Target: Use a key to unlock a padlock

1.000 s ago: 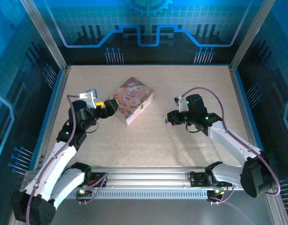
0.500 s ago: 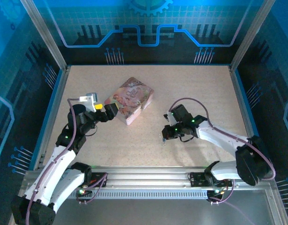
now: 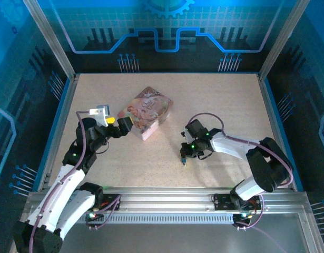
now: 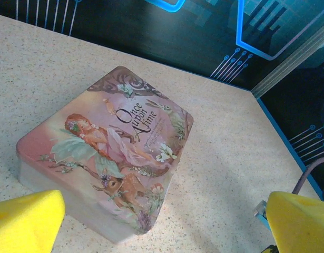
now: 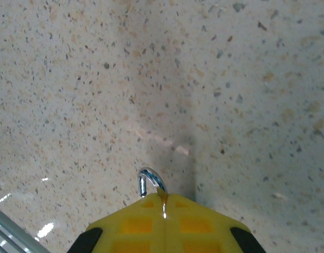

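My right gripper [image 5: 164,204] is shut on the padlock [image 5: 150,179]. Just its silver shackle pokes out above the closed yellow fingers [image 5: 135,224], one shackle end hanging free; the blue body shows just below the fingertips. From above, the right gripper [image 3: 184,157] points down close to the table, centre right. The key is out of view. My left gripper [image 3: 125,124] is open with nothing in it, its yellow fingertips [image 4: 30,219] spread wide well above the pink illustrated tin [image 4: 114,142].
The pink tin [image 3: 149,112] lies at the middle-left of the speckled table [image 3: 219,105], well below the left fingers. A blue rim and metal posts border the table. An aluminium rail [image 3: 167,197] runs along the near edge.
The right arm has swung toward the near left and lowered its gripper to the table. The left gripper has shifted slightly along the tin's near edge.
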Action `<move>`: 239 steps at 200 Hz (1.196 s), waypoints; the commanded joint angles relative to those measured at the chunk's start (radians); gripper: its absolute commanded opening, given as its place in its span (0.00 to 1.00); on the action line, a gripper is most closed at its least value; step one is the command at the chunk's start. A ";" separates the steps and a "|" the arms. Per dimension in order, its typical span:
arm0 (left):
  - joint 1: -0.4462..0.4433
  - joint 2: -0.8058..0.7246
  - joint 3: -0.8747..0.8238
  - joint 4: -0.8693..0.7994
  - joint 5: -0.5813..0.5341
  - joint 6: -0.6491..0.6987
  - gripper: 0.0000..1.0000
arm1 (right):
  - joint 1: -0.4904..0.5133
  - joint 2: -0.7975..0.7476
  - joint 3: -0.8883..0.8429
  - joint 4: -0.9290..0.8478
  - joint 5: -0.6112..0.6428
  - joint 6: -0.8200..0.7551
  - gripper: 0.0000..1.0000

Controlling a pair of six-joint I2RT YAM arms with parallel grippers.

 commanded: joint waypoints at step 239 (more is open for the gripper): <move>0.045 0.058 0.114 -0.045 -0.232 -0.049 0.99 | -0.468 -0.677 -0.059 -0.032 0.258 -0.395 0.61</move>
